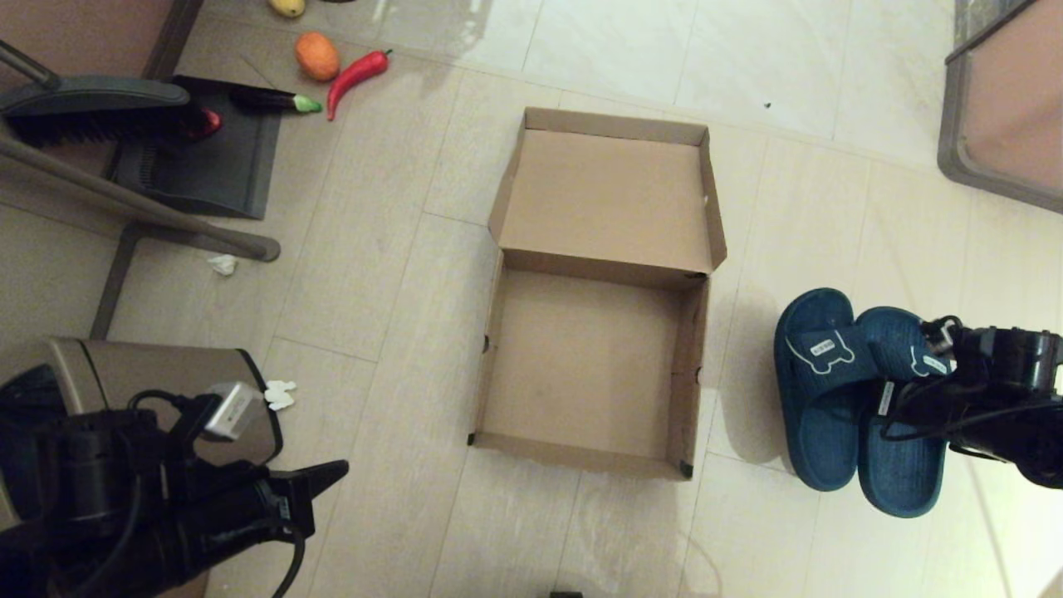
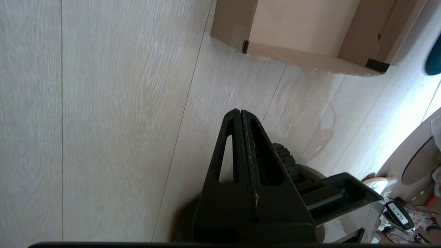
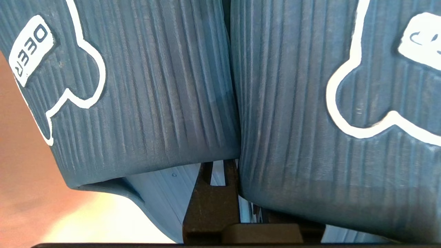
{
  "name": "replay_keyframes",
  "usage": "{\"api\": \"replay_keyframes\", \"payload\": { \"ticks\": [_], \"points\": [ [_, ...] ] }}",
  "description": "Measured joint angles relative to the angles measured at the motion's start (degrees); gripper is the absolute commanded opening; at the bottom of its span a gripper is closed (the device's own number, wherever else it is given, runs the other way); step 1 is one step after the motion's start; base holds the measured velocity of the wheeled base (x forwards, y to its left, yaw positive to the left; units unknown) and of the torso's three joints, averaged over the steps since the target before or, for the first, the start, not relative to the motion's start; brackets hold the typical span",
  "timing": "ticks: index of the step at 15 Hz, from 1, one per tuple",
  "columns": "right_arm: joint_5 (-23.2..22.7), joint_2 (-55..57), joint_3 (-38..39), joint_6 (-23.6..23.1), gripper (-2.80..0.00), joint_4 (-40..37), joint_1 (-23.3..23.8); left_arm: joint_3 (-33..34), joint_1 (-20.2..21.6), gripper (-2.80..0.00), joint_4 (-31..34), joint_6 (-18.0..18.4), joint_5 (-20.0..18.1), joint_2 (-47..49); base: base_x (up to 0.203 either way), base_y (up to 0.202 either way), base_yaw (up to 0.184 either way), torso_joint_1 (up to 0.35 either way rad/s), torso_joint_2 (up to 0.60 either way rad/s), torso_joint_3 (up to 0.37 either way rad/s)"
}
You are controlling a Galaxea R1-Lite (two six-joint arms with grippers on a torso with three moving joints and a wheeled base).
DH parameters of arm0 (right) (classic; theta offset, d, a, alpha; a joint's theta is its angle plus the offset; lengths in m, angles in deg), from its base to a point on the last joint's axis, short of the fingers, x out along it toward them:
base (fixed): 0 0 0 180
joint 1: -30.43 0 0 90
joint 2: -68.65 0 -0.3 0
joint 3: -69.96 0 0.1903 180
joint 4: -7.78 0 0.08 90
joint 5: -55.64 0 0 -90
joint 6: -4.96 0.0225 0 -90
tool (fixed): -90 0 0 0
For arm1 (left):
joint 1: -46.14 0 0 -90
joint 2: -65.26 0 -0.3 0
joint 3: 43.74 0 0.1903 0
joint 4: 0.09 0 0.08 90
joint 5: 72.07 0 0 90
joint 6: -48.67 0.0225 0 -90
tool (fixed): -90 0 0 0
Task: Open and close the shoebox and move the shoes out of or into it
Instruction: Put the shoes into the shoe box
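Note:
The shoebox (image 1: 492,349) lies open and empty on the floor, with its flap lid (image 1: 606,195) laid back on the far side; its near corner shows in the left wrist view as the shoebox (image 2: 310,27). The two teal-blue shoes (image 1: 822,415) hang side by side to the right of the box, casting a shadow on the tiles. My right gripper (image 1: 918,378) is shut on the shoes. In the right wrist view, one finger (image 3: 210,206) sits under each strap of the shoes (image 3: 148,89), pinching their inner edges. My left gripper (image 2: 240,112) is shut on nothing, raised at the near left (image 1: 336,472).
A dustpan and brush (image 1: 199,158) lie at the far left, with a toy chili (image 1: 357,75), orange (image 1: 317,56) and eggplant (image 1: 274,101) beside them. A metal bin (image 1: 149,374) stands by my left arm. Paper scraps (image 1: 222,264) dot the floor. Furniture (image 1: 1005,108) stands far right.

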Motion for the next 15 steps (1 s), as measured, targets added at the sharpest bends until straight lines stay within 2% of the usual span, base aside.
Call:
{"api": "replay_keyframes", "payload": {
  "ticks": [2,5,8,10,15],
  "points": [
    [1.27,-6.84,-3.49,3.82,-2.80,-11.84,-6.48,-0.63,-0.05,-2.80,-0.02,-0.09,-0.11,-0.54,0.000,0.000,0.000,0.000,0.00,0.000],
    [8.31,-12.12,-10.10,9.91,-2.80,-24.94,-19.24,-0.81,-0.02,-2.80,0.07,-0.22,-0.12,-1.85,0.000,0.000,0.000,0.000,0.00,0.000],
    [14.68,-11.67,-18.27,12.34,-2.80,-29.29,-30.95,0.04,0.19,-2.80,0.16,-2.57,0.89,-3.65,0.000,0.000,0.000,0.000,0.00,0.000],
    [17.84,-9.09,-23.22,12.73,-2.80,-30.59,-35.98,0.21,0.27,-2.80,0.14,-3.52,2.12,-4.68,0.000,0.000,0.000,0.000,0.00,0.000],
    [24.23,-0.14,-32.74,14.23,-2.80,-30.67,-42.72,0.10,0.28,-2.80,0.14,-3.67,2.21,-5.12,0.000,0.000,0.000,0.000,0.00,0.000]
  ]
}}
